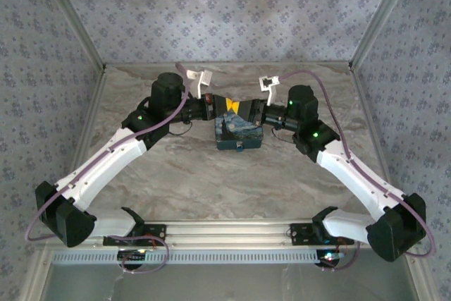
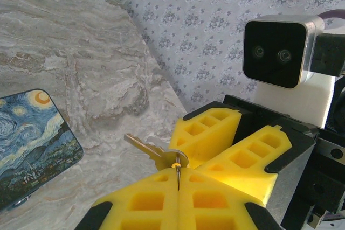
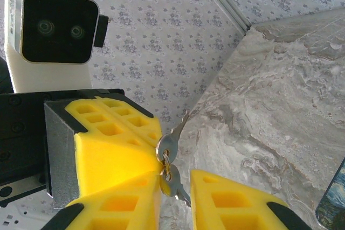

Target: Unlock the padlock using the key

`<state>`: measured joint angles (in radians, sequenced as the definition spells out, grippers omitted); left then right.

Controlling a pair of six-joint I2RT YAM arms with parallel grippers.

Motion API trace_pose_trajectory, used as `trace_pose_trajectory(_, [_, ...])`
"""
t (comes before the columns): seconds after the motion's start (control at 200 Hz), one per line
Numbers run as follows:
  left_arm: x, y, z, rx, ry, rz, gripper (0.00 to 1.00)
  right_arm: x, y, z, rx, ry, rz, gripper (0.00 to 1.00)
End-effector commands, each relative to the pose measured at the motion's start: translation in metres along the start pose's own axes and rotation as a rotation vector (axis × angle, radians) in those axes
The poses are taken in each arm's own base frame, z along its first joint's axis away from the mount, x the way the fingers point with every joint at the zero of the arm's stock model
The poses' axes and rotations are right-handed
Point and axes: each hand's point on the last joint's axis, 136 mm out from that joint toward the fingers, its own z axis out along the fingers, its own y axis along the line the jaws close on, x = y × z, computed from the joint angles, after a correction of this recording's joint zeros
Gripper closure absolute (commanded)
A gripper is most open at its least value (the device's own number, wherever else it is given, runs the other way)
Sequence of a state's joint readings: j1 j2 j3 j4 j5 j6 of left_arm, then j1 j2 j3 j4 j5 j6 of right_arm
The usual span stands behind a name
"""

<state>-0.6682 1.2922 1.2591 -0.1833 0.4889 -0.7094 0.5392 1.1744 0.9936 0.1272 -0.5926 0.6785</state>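
At the bottom centre of the left wrist view, the yellow-fingered left hand [image 2: 178, 175] pinches the ring of a small brass-coloured metal key [image 2: 141, 145]. The right hand [image 3: 175, 184] stands parted around it, so this looks like a handover. Next it must close squarely on the key's head. Farther off, a starry-night printed box [image 1: 238, 134] lies on the marbled table [image 1: 211, 181]. I cannot make out the padlock.

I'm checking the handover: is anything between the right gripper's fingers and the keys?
Nothing visible does. The keys hang from the tip of the shut left gripper, inside the gap of the right gripper, whose fingers stand slightly apart on either side.
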Motion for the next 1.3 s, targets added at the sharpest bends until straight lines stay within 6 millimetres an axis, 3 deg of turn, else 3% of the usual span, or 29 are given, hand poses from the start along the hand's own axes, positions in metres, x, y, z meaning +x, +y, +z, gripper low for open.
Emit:
trace_pose_trajectory(0.0, [-0.01, -0.047, -0.014, 0.156, -0.029, 0.053, 1.0, 0.01, -0.002, 0.005, 0.013, 0.04, -0.011, 0.79])
trace_pose_trajectory(0.19, [-0.008, -0.057, -0.015, 0.198, -0.016, 0.057, 1.0, 0.006, 0.002, 0.01, 0.01, 0.041, -0.021, 0.84])
trace_pose_trajectory(0.4, [-0.007, -0.06, -0.017, 0.21, -0.012, 0.061, 1.0, 0.006, 0.003, 0.012, 0.006, 0.053, -0.052, 1.0])
trace_pose_trajectory(0.555, [-0.008, -0.06, -0.018, 0.208, -0.019, 0.067, 1.0, 0.009, -0.002, 0.011, 0.021, 0.051, -0.047, 1.0])
trace_pose_trajectory(0.58, [-0.008, -0.061, -0.019, 0.207, -0.022, 0.069, 0.94, 0.01, -0.003, 0.011, 0.02, 0.051, -0.045, 1.0])
trace_pose_trajectory(0.665, [-0.011, -0.058, -0.021, 0.181, -0.038, 0.076, 0.61, 0.011, -0.003, 0.009, 0.016, 0.042, -0.038, 1.0])
trace_pose_trajectory(0.71, [-0.012, -0.057, -0.023, 0.173, -0.045, 0.081, 0.52, 0.01, -0.003, 0.008, 0.013, 0.032, -0.04, 1.0])
trace_pose_trajectory(0.77, [-0.013, -0.056, -0.026, 0.162, -0.055, 0.084, 0.47, 0.007, -0.004, 0.005, 0.006, 0.014, -0.012, 1.0])
trace_pose_trajectory(0.959, [-0.011, -0.047, -0.033, 0.135, -0.079, 0.072, 0.5, -0.006, 0.007, -0.007, -0.031, -0.047, 0.011, 1.0])
trace_pose_trajectory(1.294, [0.004, -0.034, -0.028, 0.144, -0.069, 0.034, 0.73, -0.028, 0.025, -0.034, -0.095, -0.205, 0.052, 1.0])
